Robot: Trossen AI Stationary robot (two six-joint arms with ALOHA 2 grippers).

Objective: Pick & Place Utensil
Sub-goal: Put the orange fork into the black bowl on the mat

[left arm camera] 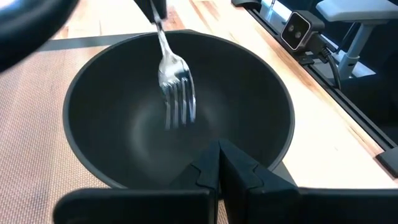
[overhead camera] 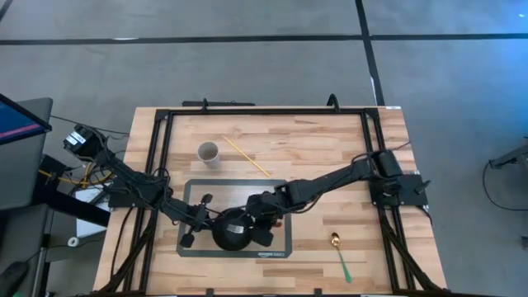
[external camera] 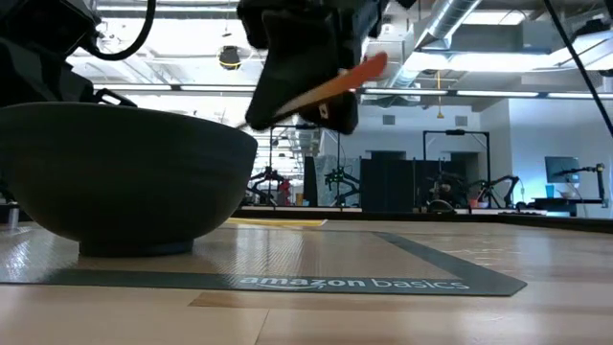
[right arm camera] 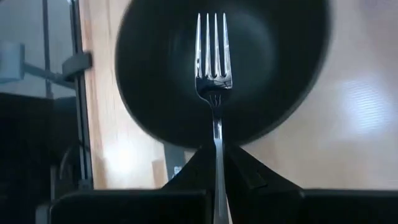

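A silver fork [right arm camera: 211, 62] hangs tines-down over the hollow of a black bowl [overhead camera: 233, 233], which stands on a grey mat [overhead camera: 280, 191]. My right gripper [overhead camera: 257, 216] is just above the bowl's right rim and shut on the fork. The left wrist view shows the fork [left arm camera: 176, 87] inside the bowl [left arm camera: 112, 124]. My left gripper [left arm camera: 217, 152] is shut at the bowl's left outer wall. In the low view the bowl [external camera: 124, 172] hides the tines. My right gripper pinches the fork's handle [right arm camera: 216, 146] between its two fingers, which lie along it. It comes from above and the table's right, slanting down. The fork sticks out past the fingertips with its tines [left arm camera: 180, 109] in the bowl's hollow; I cannot tell whether they touch the bottom. My left gripper's shut fingertips [left arm camera: 210, 163] are at the bowl's near rim; I cannot tell whether they touch it.
A spoon with a green handle [overhead camera: 340, 254] lies on the wood to the right of the mat. A white cup [overhead camera: 208, 153] and a yellow stick [overhead camera: 246, 155] lie behind the mat. Black rails [overhead camera: 264, 110] frame the table.
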